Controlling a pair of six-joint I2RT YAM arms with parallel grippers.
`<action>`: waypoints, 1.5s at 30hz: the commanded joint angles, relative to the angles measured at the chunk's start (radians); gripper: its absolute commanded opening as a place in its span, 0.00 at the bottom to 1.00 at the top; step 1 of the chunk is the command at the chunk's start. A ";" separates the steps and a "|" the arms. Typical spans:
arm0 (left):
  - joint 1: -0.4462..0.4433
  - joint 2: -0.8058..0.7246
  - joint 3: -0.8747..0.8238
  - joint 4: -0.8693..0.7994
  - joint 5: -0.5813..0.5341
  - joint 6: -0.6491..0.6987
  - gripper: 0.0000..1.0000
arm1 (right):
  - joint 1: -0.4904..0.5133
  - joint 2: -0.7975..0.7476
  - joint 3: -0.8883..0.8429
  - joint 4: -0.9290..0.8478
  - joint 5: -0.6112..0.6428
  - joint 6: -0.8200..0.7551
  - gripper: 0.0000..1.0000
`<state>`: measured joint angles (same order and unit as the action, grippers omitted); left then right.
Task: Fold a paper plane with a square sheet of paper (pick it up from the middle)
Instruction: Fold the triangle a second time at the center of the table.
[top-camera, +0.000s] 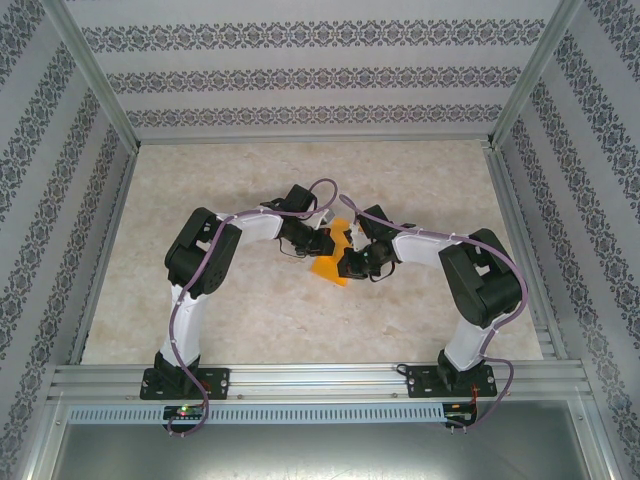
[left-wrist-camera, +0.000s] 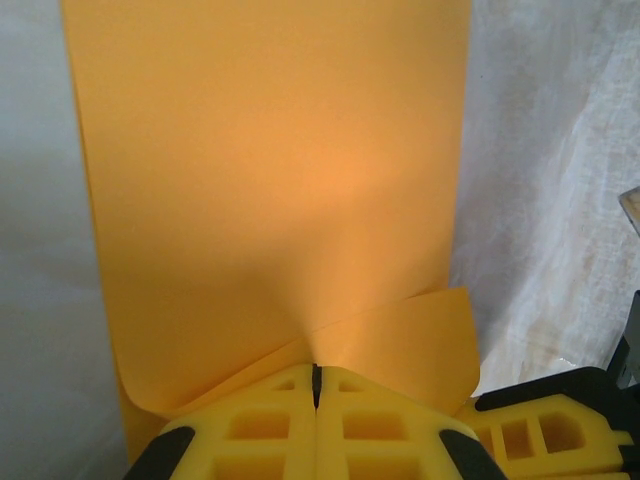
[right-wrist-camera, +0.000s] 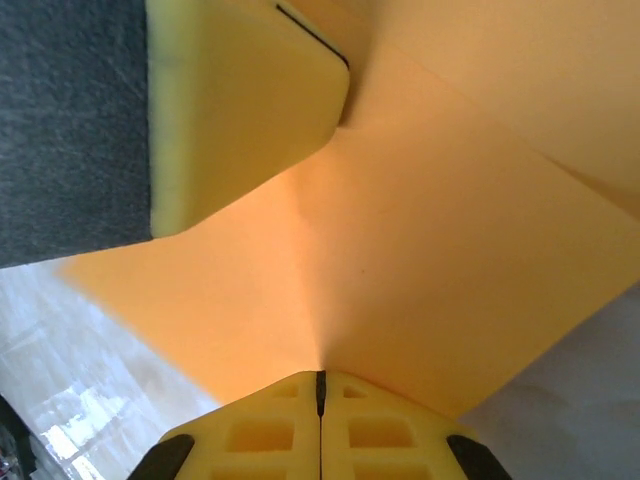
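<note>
While both pairs of fingers pinch the orange sheet, the first centre fold looks to be the step in hand.
Left fingers (left-wrist-camera: 310, 392) are fully shut on a ridge near the middle of the square sheet of paper (left-wrist-camera: 270, 200). The right fingers (right-wrist-camera: 314, 392) are shut on the facing side. It seems held up between them over the middle of the worktop (top-camera: 200, 200), bowed, with no crisp crease. Next likely calls for matching the edges evenly, then pressing flat. The close-set wrists crowd each other; frame rails (top-camera: 320, 372) and patterned walls (top-camera: 320, 80) stand well apart.
</note>
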<state>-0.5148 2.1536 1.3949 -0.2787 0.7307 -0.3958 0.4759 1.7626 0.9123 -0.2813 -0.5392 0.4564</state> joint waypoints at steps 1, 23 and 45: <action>0.011 0.081 -0.028 -0.081 -0.097 0.020 0.04 | 0.009 0.014 -0.017 -0.036 0.043 -0.030 0.05; 0.013 0.096 -0.024 -0.096 -0.100 0.034 0.04 | 0.029 -0.020 -0.072 -0.003 0.006 0.002 0.05; 0.018 0.100 -0.024 -0.107 -0.097 0.046 0.04 | 0.041 -0.028 -0.100 0.094 -0.059 0.080 0.05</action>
<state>-0.5083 2.1628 1.3994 -0.2802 0.7532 -0.3832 0.5007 1.7256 0.8333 -0.1894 -0.5774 0.5259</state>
